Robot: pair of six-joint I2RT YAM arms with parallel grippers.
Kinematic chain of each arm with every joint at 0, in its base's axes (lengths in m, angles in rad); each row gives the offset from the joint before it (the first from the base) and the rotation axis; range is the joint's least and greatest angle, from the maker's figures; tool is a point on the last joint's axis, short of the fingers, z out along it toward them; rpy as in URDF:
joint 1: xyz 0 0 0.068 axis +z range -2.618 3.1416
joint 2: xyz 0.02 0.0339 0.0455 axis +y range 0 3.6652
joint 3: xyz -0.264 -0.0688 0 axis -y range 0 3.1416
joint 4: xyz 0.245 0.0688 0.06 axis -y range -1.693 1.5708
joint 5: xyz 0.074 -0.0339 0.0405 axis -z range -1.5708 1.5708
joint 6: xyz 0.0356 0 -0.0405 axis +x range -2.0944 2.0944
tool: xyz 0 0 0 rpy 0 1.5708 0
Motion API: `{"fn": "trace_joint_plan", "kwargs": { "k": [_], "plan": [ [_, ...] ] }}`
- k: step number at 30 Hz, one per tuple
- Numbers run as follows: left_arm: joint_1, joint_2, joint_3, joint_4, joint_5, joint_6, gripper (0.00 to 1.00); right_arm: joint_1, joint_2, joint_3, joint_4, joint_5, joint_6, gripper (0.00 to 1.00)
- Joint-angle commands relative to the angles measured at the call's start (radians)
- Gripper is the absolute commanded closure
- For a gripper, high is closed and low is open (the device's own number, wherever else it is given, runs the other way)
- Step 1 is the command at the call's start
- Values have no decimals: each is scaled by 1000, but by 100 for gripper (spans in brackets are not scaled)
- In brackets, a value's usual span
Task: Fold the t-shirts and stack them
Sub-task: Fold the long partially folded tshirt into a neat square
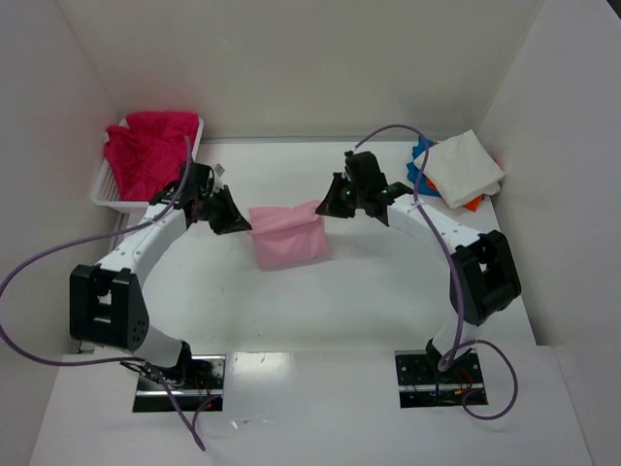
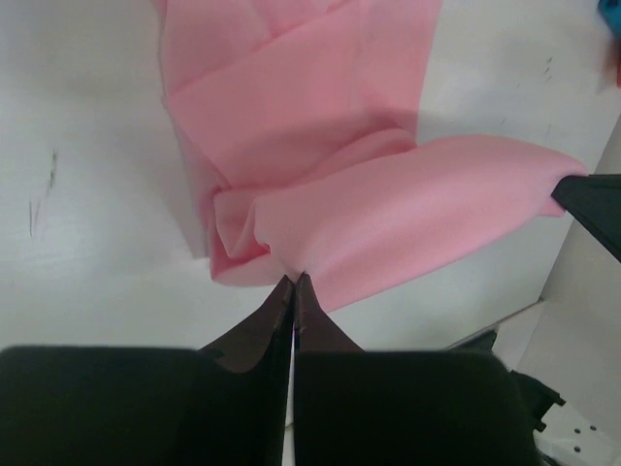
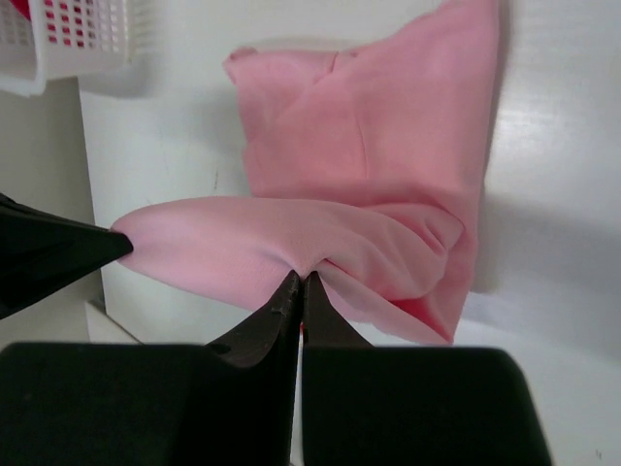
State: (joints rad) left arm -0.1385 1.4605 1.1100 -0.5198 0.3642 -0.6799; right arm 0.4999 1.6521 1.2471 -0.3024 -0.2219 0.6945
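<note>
The white table (image 1: pixel 388 301) fills most of my top view, and the work is at its middle. A light pink t-shirt (image 1: pixel 289 238) lies there, already partly doubled over, with its far edge raised between the two arms.

At the far left corner stands a white lattice basket (image 1: pixel 109 189) holding crumpled magenta-red t-shirts (image 1: pixel 150 146). At the far right corner is the stack: a folded white t-shirt (image 1: pixel 466 167) on top, with a blue t-shirt (image 1: pixel 420 155) and an orange t-shirt (image 1: pixel 473 203) showing at its edges beneath.

The left gripper (image 1: pixel 243 221) is clamped on the pink shirt's far left corner. My left wrist view shows its fingers pressed together with a pinch of cloth bunched at the tips. The right gripper (image 1: pixel 325 206) is clamped the same way on the far right corner. The fabric between them sags in a shallow arc, while the rest drapes down to the table.

I judge this to be mid-fold on the pink shirt, which is not yet stacked. The next move calls for both arms to travel together at a matched pace, keeping the held edge taut enough not to twist. They should lay it squarely over the lower part before I let go, since uneven motion could skew the fold.
</note>
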Motion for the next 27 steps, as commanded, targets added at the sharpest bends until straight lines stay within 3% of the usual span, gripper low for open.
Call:
{"fn": "trace_joint_plan", "kwargs": {
  "k": [1, 12, 19, 21, 23, 24, 27],
  "plan": [
    [16, 87, 110, 61, 18, 41, 100, -32, 50, 106, 95, 6, -43, 100],
    [66, 342, 292, 101, 19, 60, 100, -81, 275, 299, 115, -28, -63, 100],
    [109, 492, 404, 142, 30, 49, 98, -112, 461, 515, 106, -62, -73, 97],
    [109, 530, 455, 142, 44, 49, 84, -122, 530, 559, 96, -71, -73, 97],
    [119, 579, 482, 142, 35, 49, 84, -123, 574, 625, 85, -81, -73, 91],
    [119, 592, 482, 142, 35, 49, 79, -123, 617, 645, 67, -82, -73, 86],
    [119, 615, 493, 142, 43, 60, 52, -132, 677, 716, 31, -109, -82, 71]
  ]
}}
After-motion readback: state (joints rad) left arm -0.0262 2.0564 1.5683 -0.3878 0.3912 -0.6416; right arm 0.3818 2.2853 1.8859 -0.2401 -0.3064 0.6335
